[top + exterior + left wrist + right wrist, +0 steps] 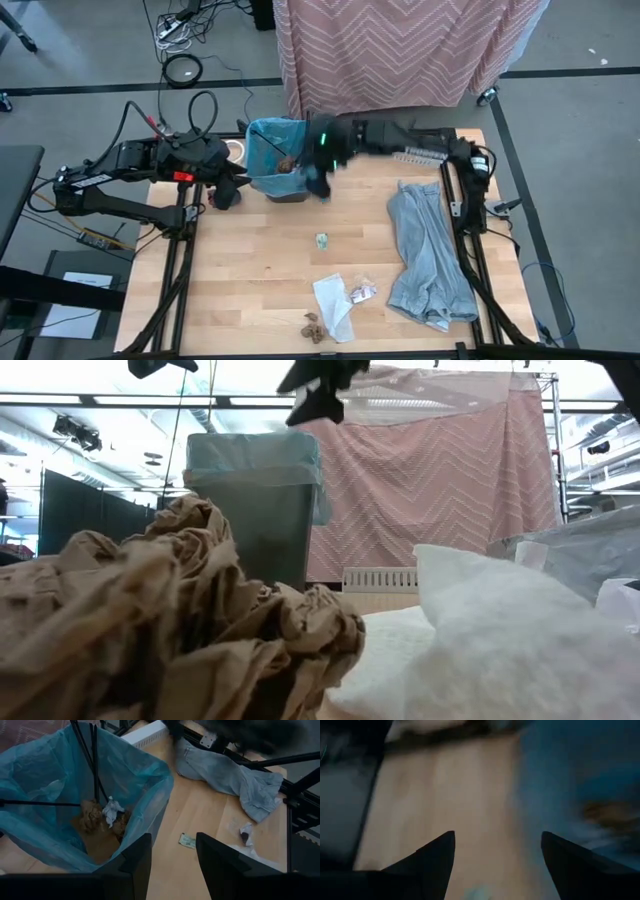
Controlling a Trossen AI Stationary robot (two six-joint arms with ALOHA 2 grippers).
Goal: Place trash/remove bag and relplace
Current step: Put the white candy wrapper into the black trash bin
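Dark right pincer [318, 185] spread wide and empty at the blue-lined bin's [262, 140] rim, arm outstretched.

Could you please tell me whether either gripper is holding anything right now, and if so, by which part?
Nothing is held. The right gripper shows open, empty jaws beside the blue-lined bin; the left gripper is likewise open and empty at the bin's other side.
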